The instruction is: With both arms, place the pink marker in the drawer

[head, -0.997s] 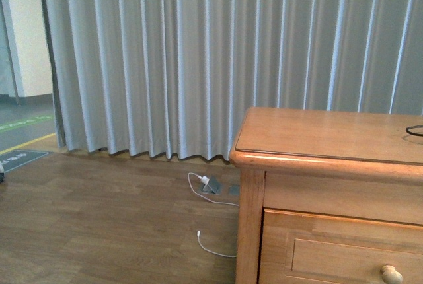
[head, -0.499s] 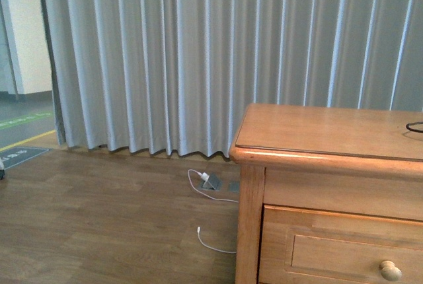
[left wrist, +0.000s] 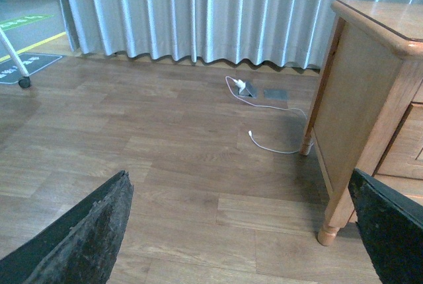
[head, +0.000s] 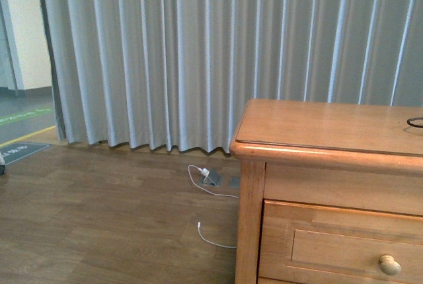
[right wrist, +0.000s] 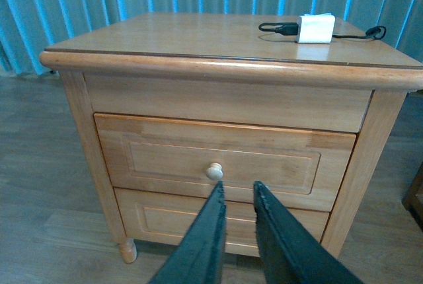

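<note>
The dresser (head: 330, 185) fills the lower right of the front view, its honey-coloured top bare but for a bit of black cable (head: 415, 123) at the right edge. Its upper drawer (head: 340, 244) is shut, the pale knob (head: 390, 265) low in the right corner of the frame. Grey curtains (head: 198, 53) hang across the back, and on the wood floor (head: 99, 218) a white cord (head: 211, 234) trails from a small plug (head: 211, 179) near the centre. Neither arm shows in this view. In the right wrist view the right gripper (right wrist: 236, 191) rises from the bottom edge, its two black fingers (right wrist: 215, 231) partly open with a clear gap between them and nothing in it, the tips just below the knob (right wrist: 214, 172) of the shut drawer (right wrist: 225, 158) and not touching it. A white charger (right wrist: 314, 28) with a black cable lies on the dresser top in the upper right. In the left wrist view the left gripper's fingers (left wrist: 86, 238) sit in the two lower corners, spread wide and empty, over bare floor, with the dresser's side and leg (left wrist: 344, 132) at the right. The pink marker is nowhere in any view.
</note>
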You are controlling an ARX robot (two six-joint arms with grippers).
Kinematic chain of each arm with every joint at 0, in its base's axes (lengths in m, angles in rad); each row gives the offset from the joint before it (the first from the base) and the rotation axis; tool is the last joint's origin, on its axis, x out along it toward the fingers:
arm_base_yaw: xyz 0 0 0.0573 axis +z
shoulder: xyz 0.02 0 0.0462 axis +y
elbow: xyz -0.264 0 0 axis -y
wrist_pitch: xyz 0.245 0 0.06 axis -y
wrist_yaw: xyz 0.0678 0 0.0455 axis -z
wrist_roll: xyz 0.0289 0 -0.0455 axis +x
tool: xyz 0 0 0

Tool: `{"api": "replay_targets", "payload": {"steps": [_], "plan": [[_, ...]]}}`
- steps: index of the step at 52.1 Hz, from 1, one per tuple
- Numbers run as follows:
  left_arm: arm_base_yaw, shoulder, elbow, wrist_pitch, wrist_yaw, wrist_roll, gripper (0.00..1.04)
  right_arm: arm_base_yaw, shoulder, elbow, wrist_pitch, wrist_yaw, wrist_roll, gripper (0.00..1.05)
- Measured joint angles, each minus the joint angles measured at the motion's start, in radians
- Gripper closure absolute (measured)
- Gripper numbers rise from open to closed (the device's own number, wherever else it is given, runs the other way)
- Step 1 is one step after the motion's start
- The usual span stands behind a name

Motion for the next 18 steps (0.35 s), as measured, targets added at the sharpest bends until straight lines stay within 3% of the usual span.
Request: {"api": "replay_targets", "payload": {"steps": [18], "plan": [[0.0, 0.0, 0.0, 0.0, 0.0, 0.0, 0.06, 0.0, 0.0, 0.0, 0.0, 0.0, 0.0, 0.18]]}}
